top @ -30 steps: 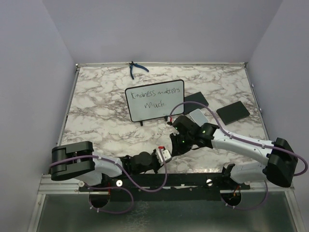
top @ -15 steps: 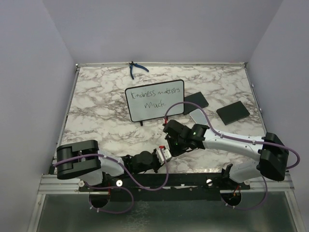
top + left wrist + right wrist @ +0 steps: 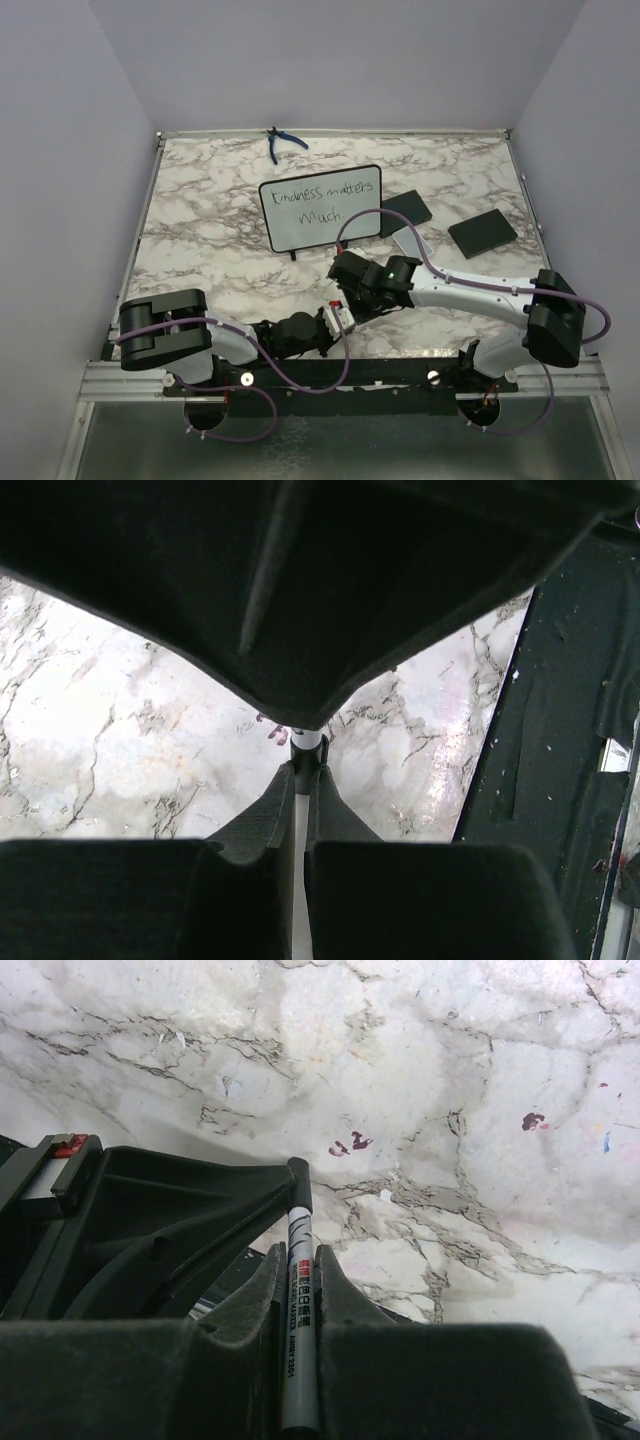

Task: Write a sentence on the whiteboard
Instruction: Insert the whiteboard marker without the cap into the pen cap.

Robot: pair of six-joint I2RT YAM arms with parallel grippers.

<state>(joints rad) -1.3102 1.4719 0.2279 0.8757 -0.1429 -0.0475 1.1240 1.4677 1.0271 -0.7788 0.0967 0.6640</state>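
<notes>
Seeing the whiteboard [image 3: 300,238] upright on its small black feet, about mid-surface [image 3: 200,220], toward the far half. Carries the sentence [image 3: 318,203] in two lines of thin black marker text, roughly "Kindness matters / much."

Both claws on the near side of the board, clear of it, nose to nose just above the surface. From there, board far and slightly left.

Right claw [image 3: 298,1260]: clamped on a marker [image 3: 297,1300], silver barrel between the fingers, black end pointing out past the tips.

Left claw [image 3: 305,775]: fingers nearly together, pinching the marker's black end at the tips. Upper part of the left wrist view filled by the right claw's black housing.

Also on the surface: black pad [image 3: 405,210] just right of the board, second black pad [image 3: 483,232] further right, blue-handled pliers [image 3: 280,143] at the far edge. Small dark red spots [image 3: 345,1145] on the marble beyond the marker tip.
</notes>
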